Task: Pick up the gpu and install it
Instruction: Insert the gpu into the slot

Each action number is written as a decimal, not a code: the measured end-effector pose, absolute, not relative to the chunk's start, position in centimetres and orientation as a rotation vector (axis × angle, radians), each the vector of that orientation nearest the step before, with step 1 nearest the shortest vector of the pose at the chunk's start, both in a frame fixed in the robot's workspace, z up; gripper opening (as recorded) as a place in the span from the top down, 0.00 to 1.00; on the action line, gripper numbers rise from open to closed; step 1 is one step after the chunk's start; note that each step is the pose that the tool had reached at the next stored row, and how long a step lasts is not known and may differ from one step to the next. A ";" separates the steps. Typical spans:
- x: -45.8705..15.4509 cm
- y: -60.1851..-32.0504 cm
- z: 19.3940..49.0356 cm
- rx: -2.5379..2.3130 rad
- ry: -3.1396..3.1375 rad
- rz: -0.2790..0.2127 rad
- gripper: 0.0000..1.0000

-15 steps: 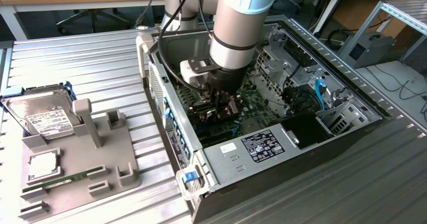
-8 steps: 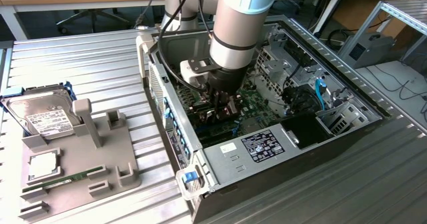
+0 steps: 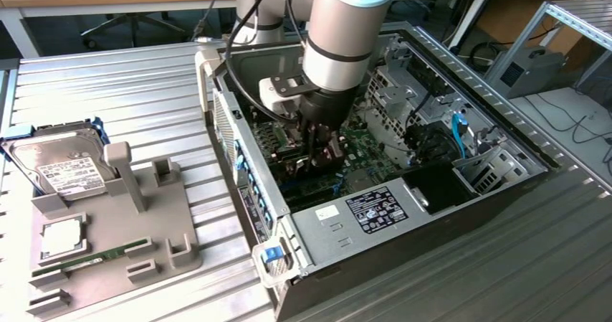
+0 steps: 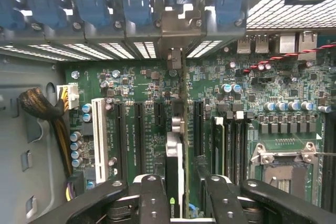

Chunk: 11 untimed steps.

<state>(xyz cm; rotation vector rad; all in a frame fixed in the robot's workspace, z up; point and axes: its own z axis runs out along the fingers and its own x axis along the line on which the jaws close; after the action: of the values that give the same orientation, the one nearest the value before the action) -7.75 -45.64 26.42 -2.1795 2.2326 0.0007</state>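
Broadly, scene: one open computer case (image 3: 383, 229) lies on a ribbed metal table (image 3: 125, 92); one arm (image 3: 346, 28) reaches down into it; a grey fixture tray (image 3: 115, 257) sits to the exterior view's left
Motherboard: one green motherboard (image 4: 262, 82) fills the case floor in the wrist view; I count four dark expansion slots (image 4: 139, 135) standing parallel, plus one white slot (image 4: 98, 135) beside them
Hard drive: one boxy silver hard drive (image 3: 59, 166) with a white label leans at the tray's far end; untouched
RAM stick: one slim green RAM stick (image 3: 96, 256) lies along the tray; well apart from the case
Gpu: one gpu (image 4: 181, 145) stands on edge between the fingers, running from the gripper up to the rear bracket opening; it appears lined up with a slot, though whether it is fully seated I cannot tell
Gripper: one gripper (image 4: 181, 195); its two fingers (image 4: 152, 198) stand apart either side of the card, spread fairly wide; whether the pads press the board or have let go I cannot tell
Step in hand: by my judgement, the install stage; the card is already inside the case at its slot
Next move calls for: straight, even downward pressure; the card's edge must meet the slot squarely and its bracket must line up with the rear opening
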 end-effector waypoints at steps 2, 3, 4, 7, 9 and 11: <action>-7.7 -45.6 26.7 -2.180 2.233 0.001 0.65; -7.7 -45.6 26.9 -2.180 2.233 0.001 0.65; -7.6 -45.6 27.1 -2.180 2.233 0.001 0.65; -7.6 -45.6 27.9 -2.180 2.233 0.000 0.65; -7.6 -45.7 28.0 -2.179 2.233 0.000 0.65; -7.6 -45.9 28.0 -2.180 2.233 0.000 0.65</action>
<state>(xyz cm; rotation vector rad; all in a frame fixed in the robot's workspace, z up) -7.60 -45.86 28.00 -2.1798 2.2326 0.0003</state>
